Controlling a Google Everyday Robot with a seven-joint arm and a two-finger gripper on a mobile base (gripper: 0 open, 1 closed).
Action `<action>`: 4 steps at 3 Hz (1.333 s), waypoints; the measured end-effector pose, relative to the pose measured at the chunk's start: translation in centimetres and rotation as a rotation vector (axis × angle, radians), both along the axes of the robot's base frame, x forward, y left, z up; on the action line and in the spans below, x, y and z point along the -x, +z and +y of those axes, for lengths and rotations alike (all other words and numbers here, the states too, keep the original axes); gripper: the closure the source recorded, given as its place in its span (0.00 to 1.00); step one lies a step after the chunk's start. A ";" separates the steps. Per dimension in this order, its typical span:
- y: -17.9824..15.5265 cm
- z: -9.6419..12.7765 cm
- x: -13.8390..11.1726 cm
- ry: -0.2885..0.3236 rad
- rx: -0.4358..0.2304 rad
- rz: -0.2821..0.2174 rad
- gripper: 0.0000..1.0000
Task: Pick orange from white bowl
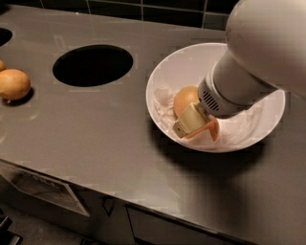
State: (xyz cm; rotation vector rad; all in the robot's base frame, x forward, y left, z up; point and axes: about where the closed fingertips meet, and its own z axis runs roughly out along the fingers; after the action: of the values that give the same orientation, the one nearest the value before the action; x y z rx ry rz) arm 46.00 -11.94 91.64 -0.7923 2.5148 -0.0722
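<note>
Camera view, looking down on 1 long dull grey metal counter [95, 139] that fills most of what I can see. A strip of dark wall tile [143, 7] runs behind its far edge.

Next in size is the bulky white robot arm [260, 43]. It comes in from the upper right and slants down to a ribbed grey wrist section over the bowl.

The large glossy white round bowl [191, 64] sits on the right half of the counter. The arm hides its far right rim. Crumpled white paper [165, 106] lines the inside and shows best along the left wall and under the wrist.

Left of the bowl, and apart from it, are 2 dark round holes [93, 64] cut in the counter top.

Near the left edge, well apart from the bowl, 2 yellow-tan rounded fruits lie on the bare metal.

The round smooth orange [183, 98] is inside the white bowl, left of centre, resting on the paper. Its lower right side is covered by the tool.

The tan two-finger gripper [195, 131] is down inside the bowl, pressed up against the near right side of the orange, tip pointing toward the bowl's near left wall. It stands wide open, but I cannot tell whether it has hold of the fruit.
</note>
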 end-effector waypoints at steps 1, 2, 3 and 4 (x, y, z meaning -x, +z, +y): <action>-0.1 -0.1 0.0 -0.007 0.005 0.002 0.30; -0.4 -0.1 0.0 -0.007 0.006 0.009 0.35; -0.9 0.0 0.0 -0.006 0.005 0.022 0.37; -1.5 0.0 0.1 -0.005 0.002 0.035 0.37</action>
State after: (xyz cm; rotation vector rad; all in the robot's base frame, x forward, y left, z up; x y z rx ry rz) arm 45.91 -11.96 90.16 -0.7947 2.5498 -0.0628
